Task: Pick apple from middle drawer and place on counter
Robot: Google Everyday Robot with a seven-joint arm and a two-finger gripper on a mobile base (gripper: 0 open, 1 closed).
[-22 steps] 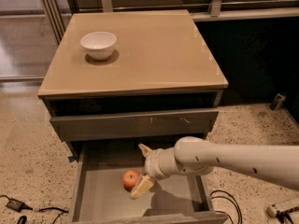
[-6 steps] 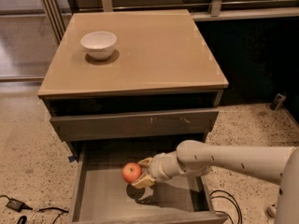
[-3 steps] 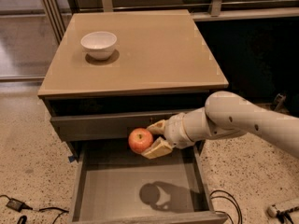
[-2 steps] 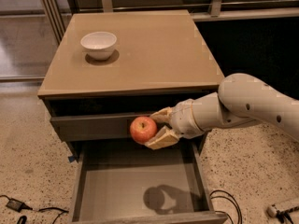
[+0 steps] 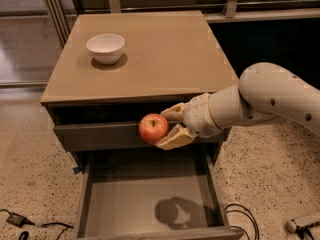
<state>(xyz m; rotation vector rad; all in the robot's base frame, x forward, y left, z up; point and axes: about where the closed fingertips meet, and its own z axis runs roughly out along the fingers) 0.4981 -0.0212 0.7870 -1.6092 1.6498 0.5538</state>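
My gripper (image 5: 166,126) is shut on the red apple (image 5: 153,128) and holds it in the air in front of the cabinet, just below the front edge of the tan counter (image 5: 160,54). The white arm (image 5: 260,101) reaches in from the right. Below, the middle drawer (image 5: 150,199) stands pulled open; its flat floor is bare apart from the shadow of the arm and apple.
A white bowl (image 5: 105,48) stands on the counter at the back left. A closed grey drawer front (image 5: 95,135) sits behind the apple. Cables (image 5: 240,216) and a small black plug (image 5: 15,219) lie on the speckled floor either side of the drawer.
The gripper closed on the apple on the drawer floor and lifted it up out of the drawer, up to just below the counter's front edge.
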